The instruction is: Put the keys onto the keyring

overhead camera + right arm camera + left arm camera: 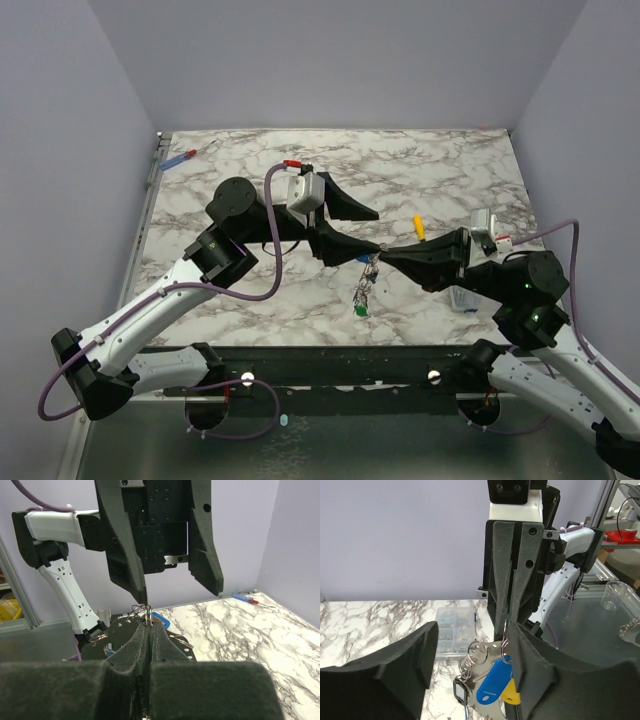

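Right gripper (149,626) is clamped tight on the keyring (479,653) as far as I can see, so the keys (492,681) dangle in a bunch above the marble table (450,170), about mid-table. My left gripper (472,630) is spread wide, with the bunch between its fingers, right beside one of them.

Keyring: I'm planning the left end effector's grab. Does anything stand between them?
Nothing visible does. The keyring, pinched in the shut right end effector, hangs inside the open left end effector, close to one finger.
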{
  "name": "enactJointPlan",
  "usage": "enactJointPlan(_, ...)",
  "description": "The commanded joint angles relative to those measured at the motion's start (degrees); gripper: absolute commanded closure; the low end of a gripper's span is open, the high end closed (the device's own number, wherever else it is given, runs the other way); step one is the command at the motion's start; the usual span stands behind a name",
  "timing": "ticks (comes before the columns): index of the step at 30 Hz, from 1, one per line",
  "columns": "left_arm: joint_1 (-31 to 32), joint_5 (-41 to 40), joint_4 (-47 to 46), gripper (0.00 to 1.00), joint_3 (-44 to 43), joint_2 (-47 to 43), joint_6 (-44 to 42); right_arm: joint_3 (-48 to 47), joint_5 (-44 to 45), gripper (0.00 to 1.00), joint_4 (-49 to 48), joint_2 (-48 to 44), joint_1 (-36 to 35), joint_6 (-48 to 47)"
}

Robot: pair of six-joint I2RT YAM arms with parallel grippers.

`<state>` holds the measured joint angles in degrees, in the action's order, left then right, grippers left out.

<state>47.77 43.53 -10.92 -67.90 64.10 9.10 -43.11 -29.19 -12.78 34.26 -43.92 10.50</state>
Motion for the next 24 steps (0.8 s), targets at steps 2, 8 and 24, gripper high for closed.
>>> enactJointPlan(2, 0.35, 1.49, -3.83, 0.48, 0.37, -0.89, -1.0, -3.51, 1.08, 0.99, -0.18, 0.72, -0.19, -0.98)
enactJointPlan(8, 0.4, 2.86, -4.53, 0.55, -0.18, 0.23, 0.83, -3.45, 1.04, 0.99, -0.71, 1.22, -0.19, -1.33)
enactJointPlan(24, 0.43, 4.34, -5.17, 0.57, 1.51, -0.33, 0.84, -5.03, 1.35, 0.99, -0.69, 2.83, -0.2, -0.98)
